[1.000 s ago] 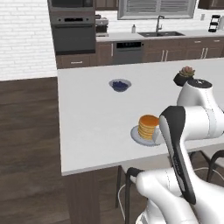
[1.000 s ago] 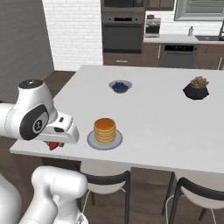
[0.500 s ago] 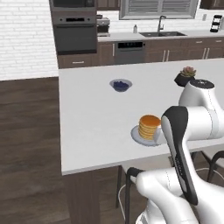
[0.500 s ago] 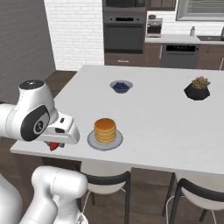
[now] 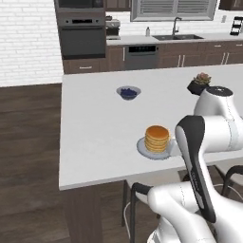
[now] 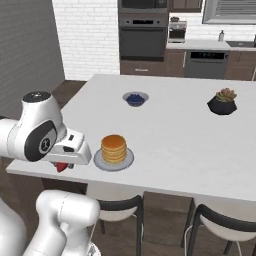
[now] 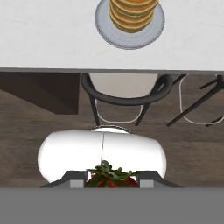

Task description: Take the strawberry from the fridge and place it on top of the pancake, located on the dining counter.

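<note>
- In the right base view, the gripper (image 6: 64, 163) is seen at the left, low beside the near edge of the dining counter (image 6: 170, 145), with the red strawberry (image 6: 62, 166) held under the hand
- The jaws are closed narrowly on the strawberry; in the hand view its red body and green leaves (image 7: 109, 177) are seen between the finger tips, so the berry is judged to be firmly held
- The taking of the strawberry from the fridge is therefore judged as done, and the fruit has been carried to the dining counter
- Just to the right of the gripper, the pancake (image 6: 114, 148) is found as a golden stack on its grey plate (image 6: 128, 160), close to the near edge of the counter; nothing is seen on top of it
- The strawberry is not yet above the stack: it is beside the plate and seems lower than the top of the pancake, outside the counter edge
- What is left is judged as follows: the berry must be lifted, moved to the right over the stack, lowered and released
- Further right and farther back, a bowl of blueberries (image 6: 135, 98) and a small potted plant (image 6: 222, 102) are standing well apart from the plate; they are not needed
</note>
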Controlling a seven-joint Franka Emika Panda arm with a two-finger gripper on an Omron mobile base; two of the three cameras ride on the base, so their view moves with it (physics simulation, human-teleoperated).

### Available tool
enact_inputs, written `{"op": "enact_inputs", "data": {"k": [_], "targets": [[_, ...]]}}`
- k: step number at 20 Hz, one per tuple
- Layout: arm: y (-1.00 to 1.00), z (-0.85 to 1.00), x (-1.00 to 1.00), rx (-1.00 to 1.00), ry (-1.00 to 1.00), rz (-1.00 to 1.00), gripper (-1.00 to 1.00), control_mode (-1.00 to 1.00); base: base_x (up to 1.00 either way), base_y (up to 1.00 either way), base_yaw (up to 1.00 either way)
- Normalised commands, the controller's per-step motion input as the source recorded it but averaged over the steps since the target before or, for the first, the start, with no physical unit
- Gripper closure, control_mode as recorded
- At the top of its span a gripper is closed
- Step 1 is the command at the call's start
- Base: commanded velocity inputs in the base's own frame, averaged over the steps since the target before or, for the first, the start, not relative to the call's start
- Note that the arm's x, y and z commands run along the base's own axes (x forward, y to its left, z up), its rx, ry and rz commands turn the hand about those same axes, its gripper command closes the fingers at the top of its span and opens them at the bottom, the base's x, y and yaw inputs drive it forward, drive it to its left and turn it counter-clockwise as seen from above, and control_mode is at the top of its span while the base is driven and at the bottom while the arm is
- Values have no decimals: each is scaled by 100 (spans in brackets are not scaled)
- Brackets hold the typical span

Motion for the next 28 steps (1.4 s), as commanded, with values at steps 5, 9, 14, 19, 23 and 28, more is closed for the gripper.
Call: {"op": "enact_inputs", "data": {"k": [5, 9, 14, 19, 23, 28], "targets": [[0, 0, 0, 0, 0, 0, 100, 100, 6, 0, 0], [-2, 0, 2, 0, 0, -1, 100, -100, 3, -1, -1], [-5, 2, 52, 0, 0, -9, 100, -100, 0, 0, 0], [-1, 2, 100, -1, 0, -1, 100, -100, 0, 0, 0], [-19, 0, 100, -1, 0, 0, 100, -100, 0, 0, 0], [-39, 0, 100, 0, 1, 0, 100, -100, 0, 0, 0]]}}
